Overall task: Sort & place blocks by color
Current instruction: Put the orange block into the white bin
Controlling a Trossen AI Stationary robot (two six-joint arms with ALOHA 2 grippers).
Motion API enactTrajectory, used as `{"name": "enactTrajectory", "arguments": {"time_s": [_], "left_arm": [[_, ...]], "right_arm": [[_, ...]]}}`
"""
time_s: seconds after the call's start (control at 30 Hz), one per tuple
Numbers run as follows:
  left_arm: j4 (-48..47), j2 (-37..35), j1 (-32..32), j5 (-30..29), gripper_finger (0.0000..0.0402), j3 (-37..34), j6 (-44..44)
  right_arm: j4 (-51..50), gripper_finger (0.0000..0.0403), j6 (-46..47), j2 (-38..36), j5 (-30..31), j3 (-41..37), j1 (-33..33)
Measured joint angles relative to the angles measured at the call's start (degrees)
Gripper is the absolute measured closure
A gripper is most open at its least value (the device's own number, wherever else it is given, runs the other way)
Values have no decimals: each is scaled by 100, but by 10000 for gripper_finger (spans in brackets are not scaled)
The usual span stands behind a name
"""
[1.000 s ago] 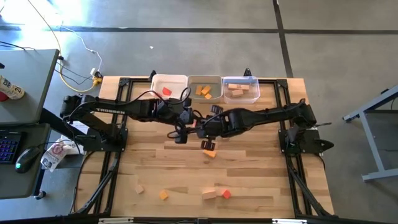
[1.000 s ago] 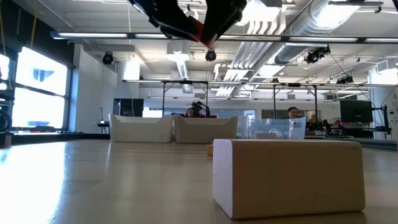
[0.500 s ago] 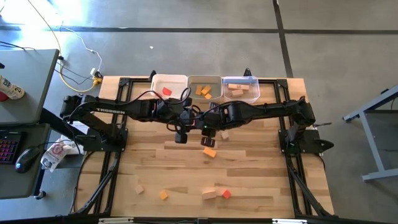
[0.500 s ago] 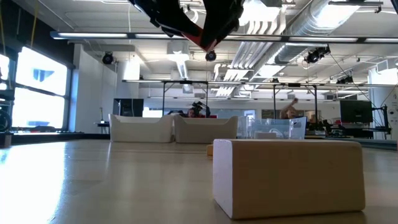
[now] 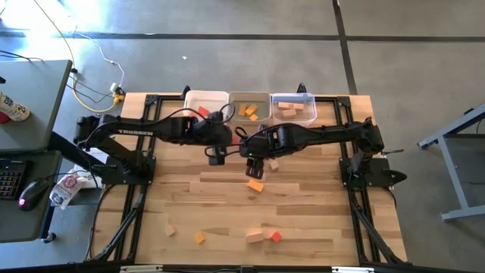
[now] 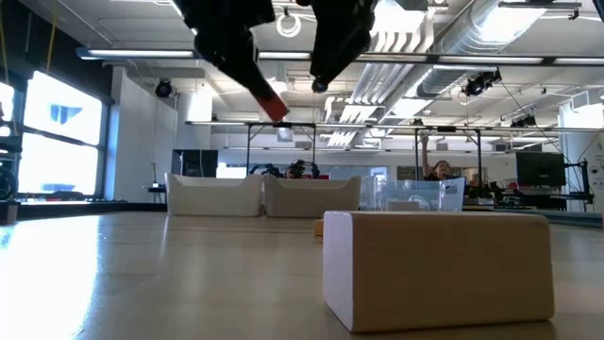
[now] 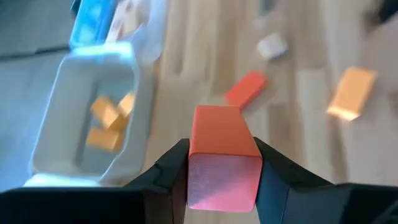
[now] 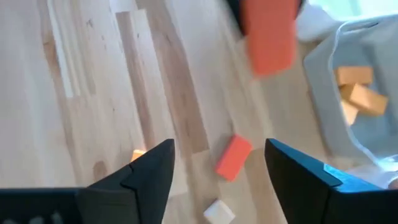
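My left gripper (image 5: 217, 156) hangs above the table's middle, in front of the bins, shut on a red block (image 7: 222, 155). The low view shows that block (image 6: 274, 106) well above the table. My right gripper (image 5: 255, 164) is just to the right of it, open and holding nothing (image 8: 217, 168). Below the grippers, a red block (image 8: 233, 157), a pale block (image 5: 273, 163) and an orange block (image 5: 256, 185) lie flat on the table. Several more blocks lie near the front edge (image 5: 254, 236). My left gripper pinches the red block by two opposite long sides (image 7: 191, 163), one finger on each. The fingers slant down from above, and the block's free end (image 6: 276, 109) sticks out below them. The block is lifted clear of the table.
Three bins stand in a row at the far edge: a white one (image 5: 206, 98) with a red block, a middle one (image 5: 250, 99) with orange blocks, and a clear one (image 5: 294, 117) with pale blocks. A large pale block (image 6: 434, 269) fills the low view's foreground.
The red block has passed from my right gripper to my left. My left gripper shut on it, then my right gripper opened and let go. My left gripper has drawn away with the block toward the table's left and far edge.
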Motion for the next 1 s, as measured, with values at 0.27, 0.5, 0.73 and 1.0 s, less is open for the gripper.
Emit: {"name": "enactTrajectory", "arguments": {"time_s": [0.27,0.5,0.73,1.0], "left_arm": [[-701,0,774,-147,293,0,-76],[-832,-2,1467,-144,295,0,34],[-668,67,2328,-149,293,0,-208],[-563,784,3127,99,293,0,-572]], "right_arm": [[-217,163,325,2,-50,0,207],[-258,163,456,2,296,0,459],[-523,163,823,2,288,0,667],[-690,162,1231,4,452,-15,866]]}}
